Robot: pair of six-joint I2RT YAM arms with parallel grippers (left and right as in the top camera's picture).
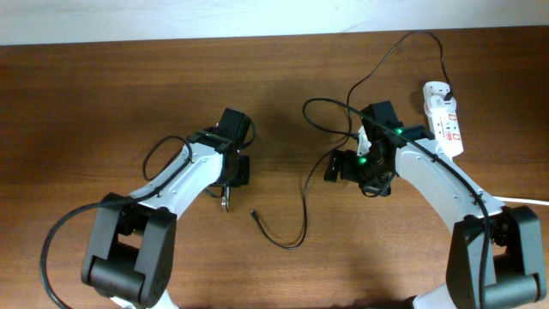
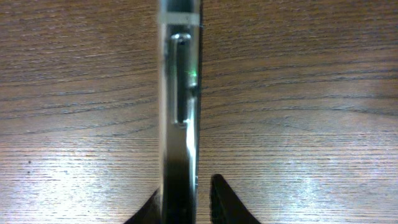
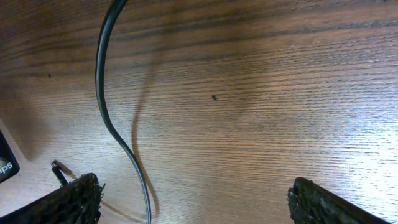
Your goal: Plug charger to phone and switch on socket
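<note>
The phone (image 2: 180,93) is seen edge-on in the left wrist view, standing upright between my left gripper's fingers (image 2: 185,200). It lies against the left finger, with a thin gap at the right fingertip. From overhead it is a thin sliver (image 1: 226,200) below the left gripper (image 1: 228,187). The black charger cable (image 1: 305,193) runs from the white socket strip (image 1: 444,120) in loops to its connector tip (image 1: 253,212), which lies on the table. My right gripper (image 1: 334,167) is wide open above the cable (image 3: 115,134), which passes near its left finger (image 3: 193,199).
The strip's thick white cord (image 1: 523,200) leaves at the right edge. A black plug (image 1: 448,89) sits at the strip's far end. The small connector tip (image 3: 57,168) and a black corner with white letters (image 3: 5,163) show at the left of the right wrist view.
</note>
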